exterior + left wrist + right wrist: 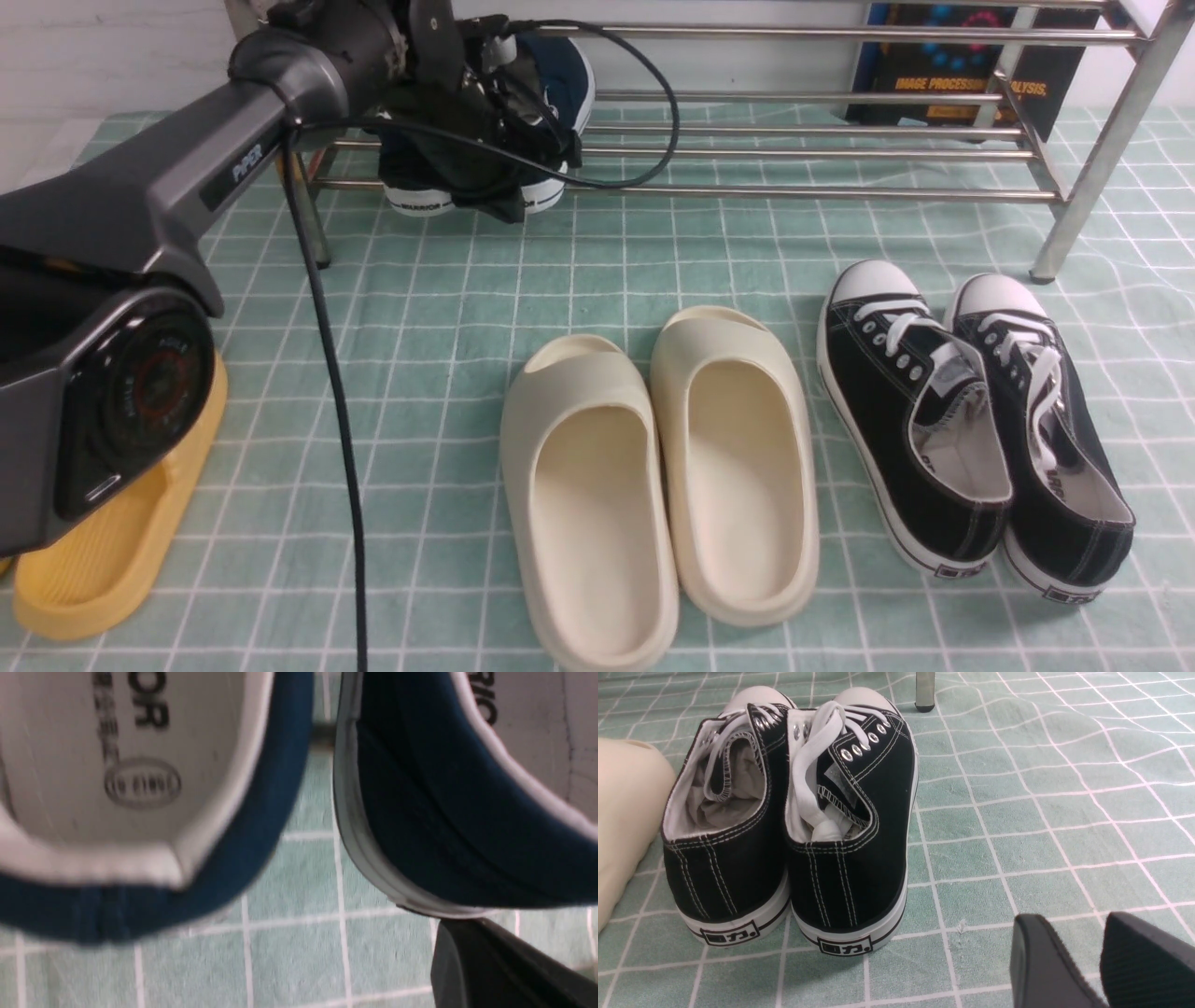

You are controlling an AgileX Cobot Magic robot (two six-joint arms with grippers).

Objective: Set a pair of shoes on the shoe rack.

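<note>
**Step in hand: placement.** The pair of navy blue canvas sneakers with white rubber soles point(563, 86) rests on the lower bars of the chrome tube shoe rack point(803, 192). It sits directly at the left gripper point(497, 185), heels toward it. In the left wrist view the two heels lie apart, with the green checked cloth surface point(448, 299) showing between them. One dark finger point(495, 966) sits just under the heel of one shoe. This gripper is shut.

The right gripper point(1083, 921) hangs low over the surface with its jaws a narrow gap apart, holding nothing. A pair of black lace-up canvas sneakers point(784, 826) stands ahead of it, heels toward it and well apart from its fingers.

**Next move (judgement).** The task appears close to complete.
1. Confirm that the left gripper is released.
2. Back it straight away from the heels.
3. Keep the fingers clear of the sole edge so that neither shoe is dragged off the bars.
</note>
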